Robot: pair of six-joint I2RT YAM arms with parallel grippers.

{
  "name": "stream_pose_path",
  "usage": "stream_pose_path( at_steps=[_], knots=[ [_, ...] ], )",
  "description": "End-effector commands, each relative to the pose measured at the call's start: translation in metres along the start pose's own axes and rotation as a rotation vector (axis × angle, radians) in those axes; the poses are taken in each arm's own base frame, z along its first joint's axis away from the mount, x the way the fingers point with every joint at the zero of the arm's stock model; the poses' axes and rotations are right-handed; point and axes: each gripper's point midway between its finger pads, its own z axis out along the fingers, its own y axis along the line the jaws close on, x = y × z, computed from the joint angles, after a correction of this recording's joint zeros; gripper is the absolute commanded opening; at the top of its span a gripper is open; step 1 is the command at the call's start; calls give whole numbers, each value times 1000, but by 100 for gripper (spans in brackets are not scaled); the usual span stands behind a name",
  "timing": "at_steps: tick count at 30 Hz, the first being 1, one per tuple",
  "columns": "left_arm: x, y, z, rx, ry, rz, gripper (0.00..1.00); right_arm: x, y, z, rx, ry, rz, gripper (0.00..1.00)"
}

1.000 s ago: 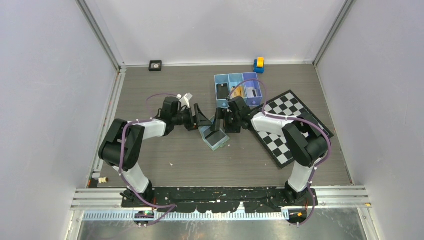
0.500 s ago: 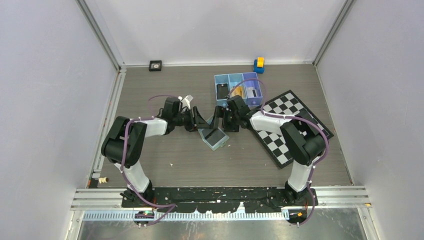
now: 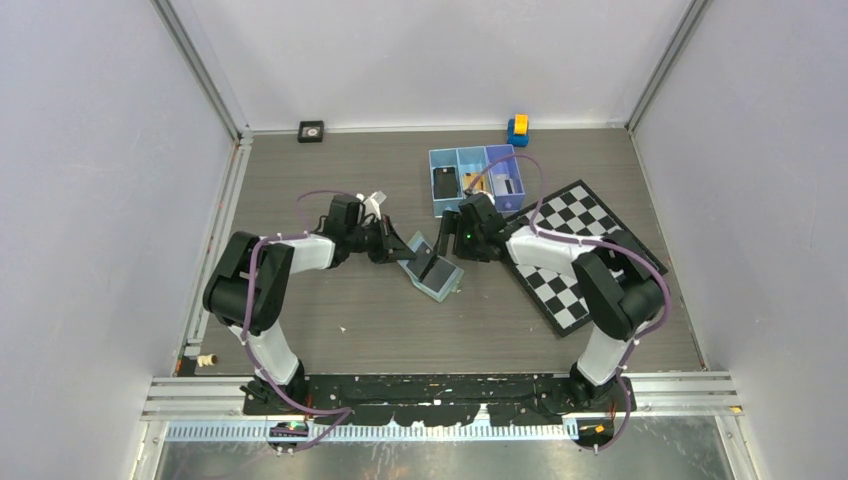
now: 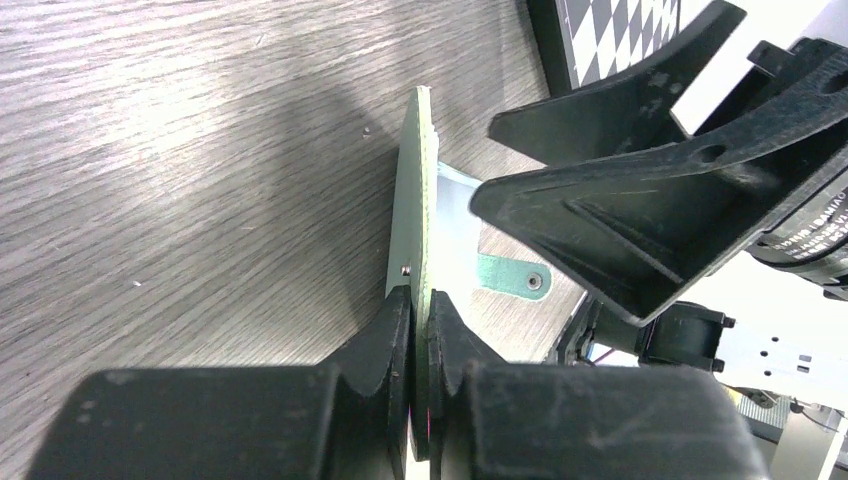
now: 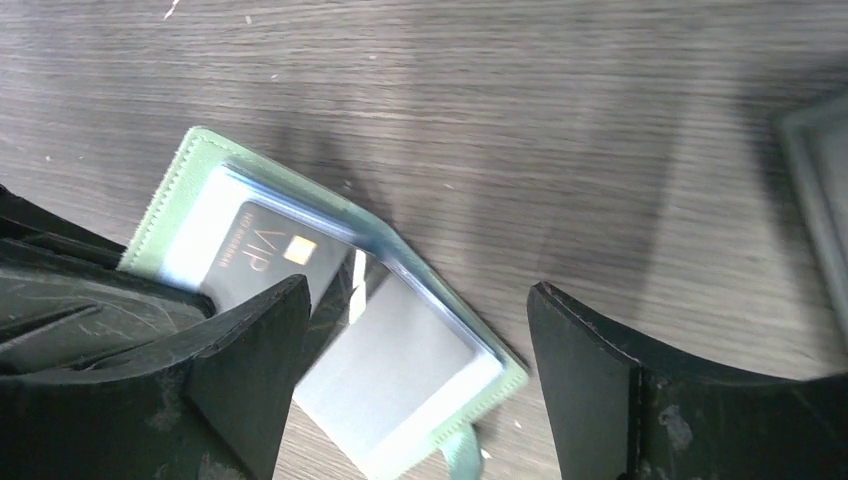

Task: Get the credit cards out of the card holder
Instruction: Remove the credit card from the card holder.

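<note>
- While the left jaws are clamped tight on the wallet point(image 4: 410, 200), pinching the edge of its green flap between both fingers point(image 4: 390, 340), that flap stands up on edge off the surface point(image 3: 320, 180).
- Other half of the wallet is lying flat, pale blue-grey inside face up, and the little green tab point(image 4: 510, 278) sticks out flat beside it.
- Right jaws are spread wide, one finger point(image 5: 250, 370) on each side of the opened wallet as the right wrist view has it, gripping nothing. Whether they touch the wallet, I cannot tell.
- And there is a card: a black card point(image 5: 265, 260), marked VIP with a small gold square, showing in a clear pocket on the half nearer the left jaws. It is inside the wallet, not out.
- Another card, plain dark grey, can be made out in the wallet's other half.
- From above, the wallet sits mid-surface between the two arms, just left of the checkerboard point(image 3: 585, 250) and in front of the blue tray point(image 3: 437, 155).
- That tray has three compartments with dark and orange bits inside, too small to name.
- Far edge: a yellow and blue toy point(image 3: 517, 128) by the back wall, and a small black square object point(image 3: 311, 130) well over to the left.
</note>
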Motion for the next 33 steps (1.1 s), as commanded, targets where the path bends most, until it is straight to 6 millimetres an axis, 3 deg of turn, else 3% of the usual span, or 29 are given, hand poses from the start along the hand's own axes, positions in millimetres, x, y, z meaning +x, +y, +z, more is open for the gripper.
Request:
stream_pose_path(
  at_steps=[1, 4, 7, 9, 15, 18, 27, 33],
  knots=[
    [-15, -11, -3, 42, -39, 18, 0, -31, -5, -33, 51, -152, -25, 83],
    [-19, -12, -8, 64, -76, 0, 0, -34, 4, -47, -13, -189, -13, 82],
    [-28, -14, -21, 108, -161, -16, 0, -32, 39, -63, -213, -173, -7, 80],
    [-32, -16, -31, 124, -199, -27, 0, -34, 51, -69, -278, -180, -7, 78],
    [-34, -32, -35, 245, -224, -57, 0, -19, 90, -73, -517, -98, 27, 64],
    [-36, -46, -40, 356, -253, -85, 0, -14, 87, -61, -510, -60, 61, 58],
    [-40, -63, -47, 500, -277, -133, 0, -19, 68, -48, -511, -59, 178, 53],
    [-39, -66, -48, 540, -265, -153, 0, -22, 79, -52, -623, -40, 231, 51]
  ],
)
